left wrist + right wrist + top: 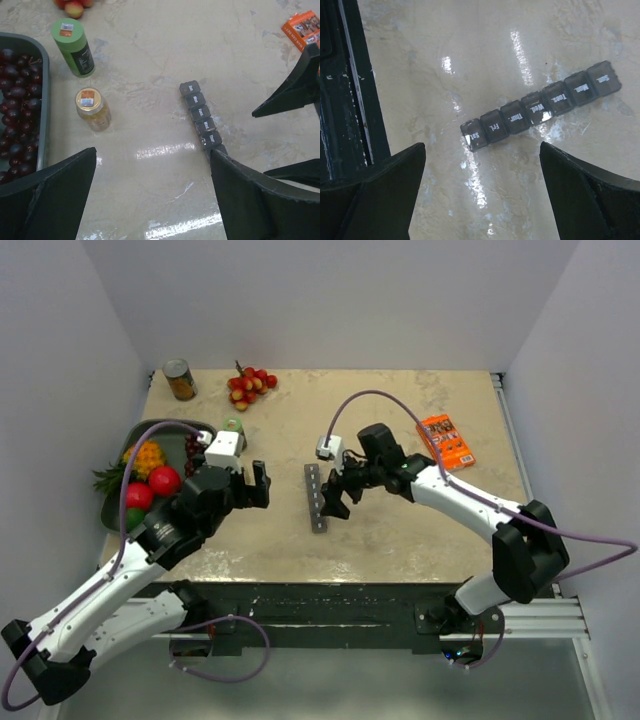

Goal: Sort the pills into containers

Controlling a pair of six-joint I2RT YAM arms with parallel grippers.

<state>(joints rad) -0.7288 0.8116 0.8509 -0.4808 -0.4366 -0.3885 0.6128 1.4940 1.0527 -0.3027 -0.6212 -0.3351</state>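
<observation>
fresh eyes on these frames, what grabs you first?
The dark-grey pill organizer lies mid-table, its day-labelled lids looking shut, with the open right claw hovering just over it. To its left, the small clear pill bottle stands upright beside a green-capped bottle, ahead of the open left claw. A fruit tray sits at the table's left edge.

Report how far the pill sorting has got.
Done: nothing visible; the dark-grey seven-day plastic pill strip lies with every lid looking shut. In hand: nothing; the left gripper and right gripper are open and empty. Left: the yellowish pills sit in the small clear capped bottle; opening and filling compartments is all to do.
</observation>
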